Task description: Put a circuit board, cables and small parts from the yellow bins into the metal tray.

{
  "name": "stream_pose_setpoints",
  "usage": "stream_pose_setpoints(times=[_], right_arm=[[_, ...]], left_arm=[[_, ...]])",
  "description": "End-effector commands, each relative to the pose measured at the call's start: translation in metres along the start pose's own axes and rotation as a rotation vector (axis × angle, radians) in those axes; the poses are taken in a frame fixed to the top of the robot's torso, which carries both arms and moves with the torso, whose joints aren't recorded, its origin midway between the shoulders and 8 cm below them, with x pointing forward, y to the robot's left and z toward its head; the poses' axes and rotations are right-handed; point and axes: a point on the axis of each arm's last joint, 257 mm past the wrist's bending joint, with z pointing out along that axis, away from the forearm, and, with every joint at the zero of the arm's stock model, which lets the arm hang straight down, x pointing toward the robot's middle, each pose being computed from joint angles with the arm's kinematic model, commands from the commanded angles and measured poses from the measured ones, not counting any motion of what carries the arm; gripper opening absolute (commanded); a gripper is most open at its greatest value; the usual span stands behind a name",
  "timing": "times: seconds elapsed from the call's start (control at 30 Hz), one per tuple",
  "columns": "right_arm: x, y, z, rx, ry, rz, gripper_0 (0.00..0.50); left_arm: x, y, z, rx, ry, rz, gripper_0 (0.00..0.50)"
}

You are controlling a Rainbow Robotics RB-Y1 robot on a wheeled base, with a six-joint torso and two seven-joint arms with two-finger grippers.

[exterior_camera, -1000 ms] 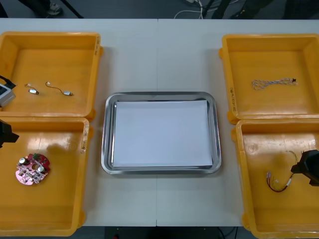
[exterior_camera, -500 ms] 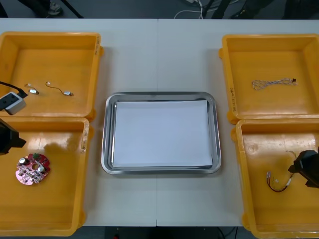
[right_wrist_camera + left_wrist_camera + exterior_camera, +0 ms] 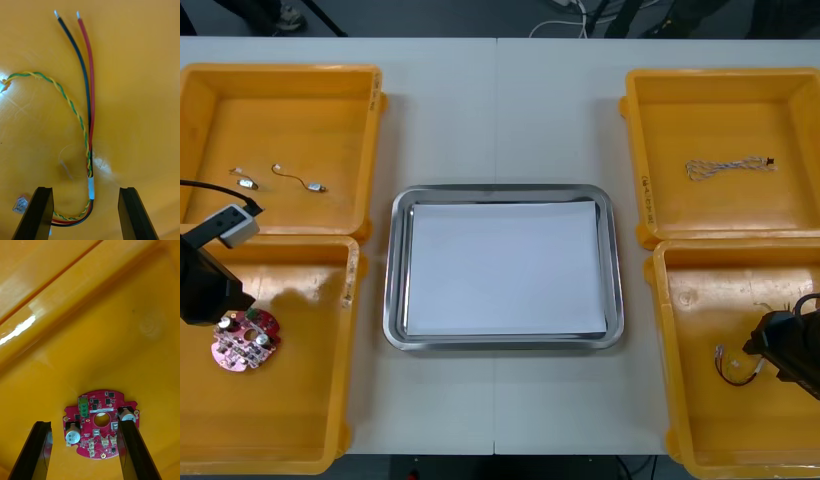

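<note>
A round red circuit board [image 3: 245, 338] lies in the near-left yellow bin [image 3: 300, 410]. My left gripper [image 3: 220, 305] hovers at the board's far-left edge. In the left wrist view it [image 3: 84, 424] stands open, with the circuit board [image 3: 100, 423] between its fingers [image 3: 39, 450]. A red and yellow cable [image 3: 735, 368] lies in the near-right bin [image 3: 720, 290], and my right gripper [image 3: 765, 345] is just to its right. In the right wrist view that gripper [image 3: 85, 190] is open, straddling the cable [image 3: 90, 112], whose bend lies between the fingertips [image 3: 129, 202]. The metal tray [image 3: 391, 280], white inside, holds nothing.
Small metal parts [image 3: 245, 183] and another with a thin wire [image 3: 310, 185] lie in the far-left bin [image 3: 300, 110]. A twisted blue and white cable [image 3: 725, 166] rests in the far-right bin [image 3: 720, 110]. Bin walls stand between each gripper and the tray.
The left arm has come in from the left edge and down over the circuit board. The right gripper has shifted slightly left and nearer, lowering toward the cable.
</note>
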Motion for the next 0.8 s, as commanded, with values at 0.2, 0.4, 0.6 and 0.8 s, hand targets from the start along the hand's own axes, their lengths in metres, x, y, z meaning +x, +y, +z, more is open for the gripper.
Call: stream_pose_setpoints(times=[0.2, 0.4, 0.6, 0.8], right_arm=[[0.008, 0.005, 0.013, -0.004, 0.012, 0.002, 0.500], [0.007, 0.006, 0.019, -0.014, 0.009, 0.003, 0.500], [0.008, 0.006, 0.020, -0.012, 0.012, 0.004, 0.500], [0.009, 0.005, 0.020, -0.011, 0.013, 0.004, 0.338]], left_arm=[[0.027, 0.010, 0.007, -0.046, 0.063, 0.106, 0.500], [0.037, 0.011, 0.012, -0.044, 0.082, 0.104, 0.500], [0.039, 0.014, 0.023, -0.063, 0.076, 0.115, 0.500], [0.039, 0.017, 0.026, -0.066, 0.069, 0.116, 0.500]])
